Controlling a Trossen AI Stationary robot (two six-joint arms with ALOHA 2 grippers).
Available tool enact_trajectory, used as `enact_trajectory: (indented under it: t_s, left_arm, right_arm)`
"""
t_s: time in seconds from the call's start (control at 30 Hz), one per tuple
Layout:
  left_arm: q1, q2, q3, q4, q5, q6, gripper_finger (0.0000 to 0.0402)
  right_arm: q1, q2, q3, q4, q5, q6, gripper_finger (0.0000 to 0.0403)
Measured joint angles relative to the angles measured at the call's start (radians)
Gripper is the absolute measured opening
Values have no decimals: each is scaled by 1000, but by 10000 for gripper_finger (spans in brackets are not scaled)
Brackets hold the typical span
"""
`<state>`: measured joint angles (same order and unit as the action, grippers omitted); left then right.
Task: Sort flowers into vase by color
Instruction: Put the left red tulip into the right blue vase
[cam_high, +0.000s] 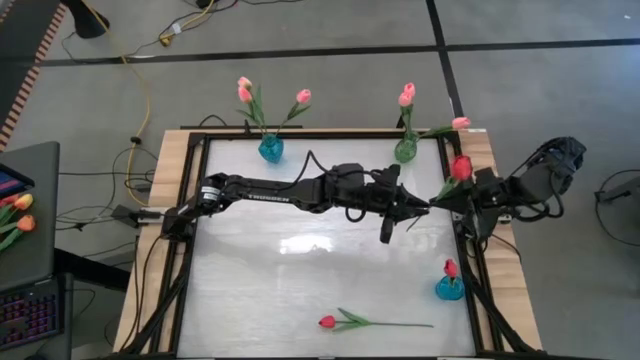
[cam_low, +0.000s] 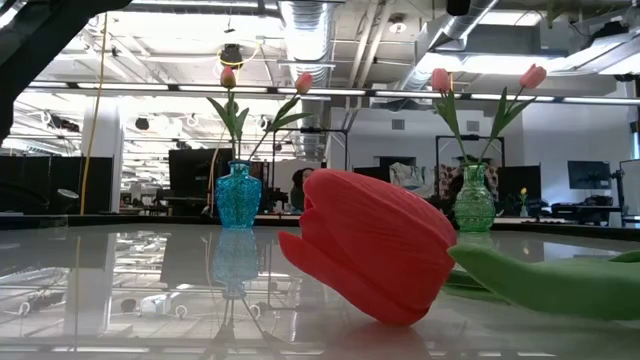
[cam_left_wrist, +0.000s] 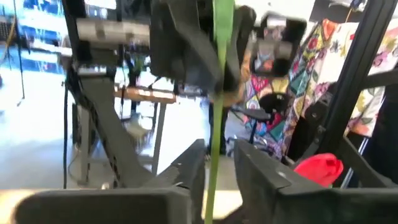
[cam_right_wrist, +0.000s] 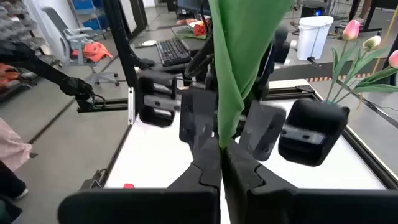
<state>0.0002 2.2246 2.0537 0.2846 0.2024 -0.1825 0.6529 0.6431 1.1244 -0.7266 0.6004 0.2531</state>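
A red tulip (cam_high: 461, 168) is held in the air near the table's right edge, between both arms. My right gripper (cam_high: 440, 198) (cam_right_wrist: 221, 162) is shut on its green stem and leaf. My left gripper (cam_high: 418, 204) (cam_left_wrist: 217, 174) reaches in from the left, open, with one finger on each side of the stem (cam_left_wrist: 212, 155); whether they touch it does not show. Another red tulip (cam_high: 327, 322) (cam_low: 375, 245) lies flat on the table near the near edge. My right gripper pinches the tulip's stem and leaf (cam_right_wrist: 225, 134) between its two shut fingers. The fingers come level from the table's right side. The tulip is lifted clear of the table, and its red head (cam_left_wrist: 318, 169) sits by the right gripper.
A blue vase (cam_high: 270, 148) (cam_low: 238, 195) with pink tulips and a green vase (cam_high: 405, 150) (cam_low: 474, 198) with pink tulips stand at the far edge. A small blue vase (cam_high: 449, 288) holding a red tulip stands near the right edge. The table's middle (cam_high: 300, 270) is bare.
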Motion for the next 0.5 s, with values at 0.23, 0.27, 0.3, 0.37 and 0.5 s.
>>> enact_trajectory:
  t_s: [0.23, 0.27, 0.3, 0.37, 0.5]
  left_arm:
    - [26, 0, 0, -146, 97, -150, 143]
    - [31, 0, 0, -168, 129, -173, 150]
    - [35, 0, 0, -192, 161, -189, 154]
    - [43, 0, 0, -234, 199, -212, 160]
    - [47, 0, 0, -284, 210, -222, 160]
  right_arm:
    - [2, -77, 0, -65, -103, 60, 29]
    - [2, -87, 0, -89, -126, 80, 27]
    - [2, -97, 0, -113, -149, 100, 27]
    - [2, -119, 0, -161, -186, 138, 27]
    - [1, -155, 0, -280, -283, 248, 29]
